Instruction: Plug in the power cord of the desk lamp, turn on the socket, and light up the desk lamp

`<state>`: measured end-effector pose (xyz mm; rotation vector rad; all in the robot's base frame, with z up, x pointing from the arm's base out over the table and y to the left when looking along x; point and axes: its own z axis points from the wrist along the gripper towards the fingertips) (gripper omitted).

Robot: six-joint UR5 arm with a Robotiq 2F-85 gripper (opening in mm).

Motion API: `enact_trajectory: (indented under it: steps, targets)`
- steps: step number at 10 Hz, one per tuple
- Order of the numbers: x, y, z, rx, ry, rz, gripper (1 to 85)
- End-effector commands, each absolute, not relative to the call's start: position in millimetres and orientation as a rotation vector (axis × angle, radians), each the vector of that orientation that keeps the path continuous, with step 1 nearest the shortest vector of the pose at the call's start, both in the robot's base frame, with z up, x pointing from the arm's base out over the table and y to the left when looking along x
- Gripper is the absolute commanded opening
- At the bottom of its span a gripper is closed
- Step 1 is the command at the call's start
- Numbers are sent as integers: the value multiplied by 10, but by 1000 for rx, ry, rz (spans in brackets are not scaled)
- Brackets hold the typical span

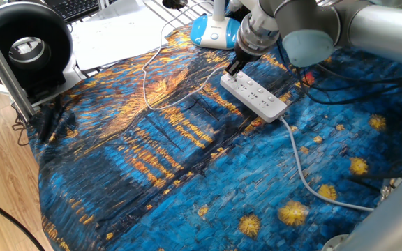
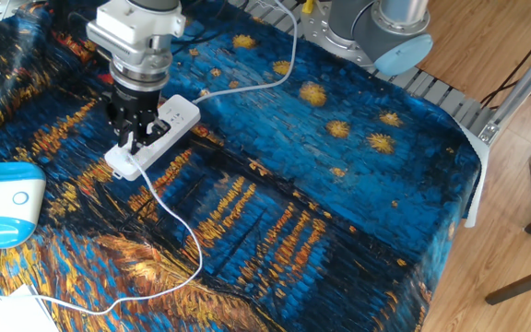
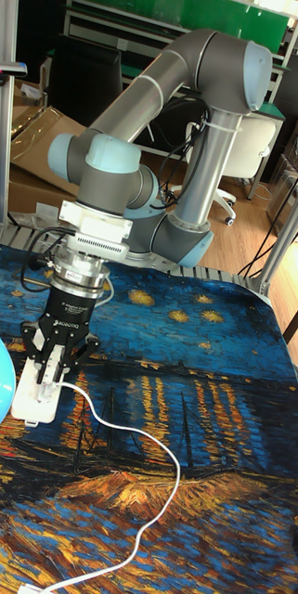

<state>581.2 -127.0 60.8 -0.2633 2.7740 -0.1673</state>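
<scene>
Robotics lab / test bench. UR-type arm [image 3: 167, 83] bolted at the table's [image 2: 459, 138] edge, behind the pincer [image 3: 48, 385]. Aluminium extrusion posts [image 3: 292, 218] frame the rig. Starry-night printed cloth [image 1: 187, 167] covers the table as a work surface. Beyond the pincer in the tall view: an office chair [image 3: 246, 153] and dark shelving [image 3: 130, 37]. Across the cloth from the pincer: a keyboard [image 1: 79, 7], loose papers [image 1: 117, 38], a black round fan-like unit [image 1: 26, 45]. Wood-look floor [image 2: 505, 249], loose black cables [image 1: 354, 84].
</scene>
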Motion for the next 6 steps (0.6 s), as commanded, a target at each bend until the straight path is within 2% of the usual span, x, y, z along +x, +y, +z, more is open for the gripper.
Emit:
enact_trajectory:
  steps: [1, 6]
  targets:
    - [5749, -1227, 627, -248, 2801, -115, 293]
    - [5645, -1195, 752, -244, 2845, -117, 293]
